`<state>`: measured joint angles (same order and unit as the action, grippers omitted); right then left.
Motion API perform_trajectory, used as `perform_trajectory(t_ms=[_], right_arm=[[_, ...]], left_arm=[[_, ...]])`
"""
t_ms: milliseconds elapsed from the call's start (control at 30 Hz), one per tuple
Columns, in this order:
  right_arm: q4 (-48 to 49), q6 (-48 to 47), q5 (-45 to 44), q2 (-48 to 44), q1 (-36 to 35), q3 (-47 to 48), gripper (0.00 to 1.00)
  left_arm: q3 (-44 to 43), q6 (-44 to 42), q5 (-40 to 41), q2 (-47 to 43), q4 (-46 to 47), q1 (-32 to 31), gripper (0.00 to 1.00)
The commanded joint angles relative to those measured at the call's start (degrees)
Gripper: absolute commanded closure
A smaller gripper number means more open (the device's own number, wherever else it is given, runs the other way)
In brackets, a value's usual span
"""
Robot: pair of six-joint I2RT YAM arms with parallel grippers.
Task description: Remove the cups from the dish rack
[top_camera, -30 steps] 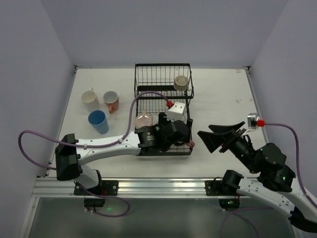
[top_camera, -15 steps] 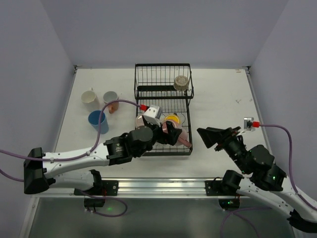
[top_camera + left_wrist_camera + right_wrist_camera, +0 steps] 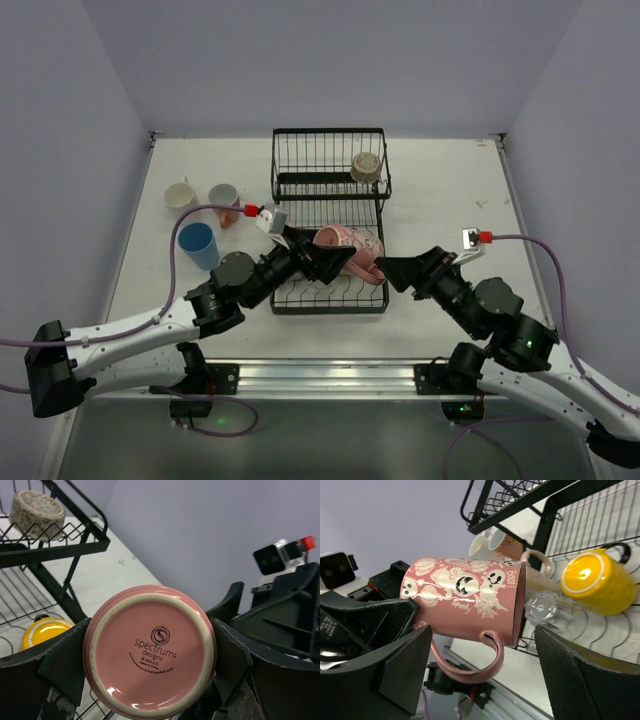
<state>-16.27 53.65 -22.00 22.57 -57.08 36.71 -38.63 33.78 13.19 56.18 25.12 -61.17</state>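
Above the lower tier of the dish rack (image 3: 329, 131), the left pincer (image 3: 324, 262) is clamped on the base end of a pink patterned mug (image 3: 150, 650), held on its side; the base reads "spectrum designz", the side "BOO!"; the right pincer (image 3: 393, 272) gapes wide just beside its rim.

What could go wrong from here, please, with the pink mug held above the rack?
The left gripper pinches the pink patterned mug near its base, tipped sideways; it could slip onto the yellow mug and clear glass in the dish rack below. The open right gripper is close to the mug's mouth and might knock it loose.
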Motion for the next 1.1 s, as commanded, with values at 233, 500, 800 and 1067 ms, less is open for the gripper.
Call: perform_trajectory(t_ms=[233,500,800,1067], right_arm=[[20.6,9.5,17.2,2.0,4.1,-3.9,0.18],[37.7,12.0,26.9,5.9,4.2,-5.6,0.31],[52.1,14.2,26.5,9.1,4.2,-7.4,0.86],[46.1,10.9,22.7,9.1,4.1,-4.5,1.00]], left_arm=[[1.2,3.0,-6.9,-6.6,19.3,0.3,1.00],[2.1,6.4,-12.9,-8.0,24.4,0.3,1.00],[4.4,9.8,-15.6,-8.6,26.6,0.3,0.73],[1.0,5.0,-11.3,-12.6,15.4,0.3,0.02]])
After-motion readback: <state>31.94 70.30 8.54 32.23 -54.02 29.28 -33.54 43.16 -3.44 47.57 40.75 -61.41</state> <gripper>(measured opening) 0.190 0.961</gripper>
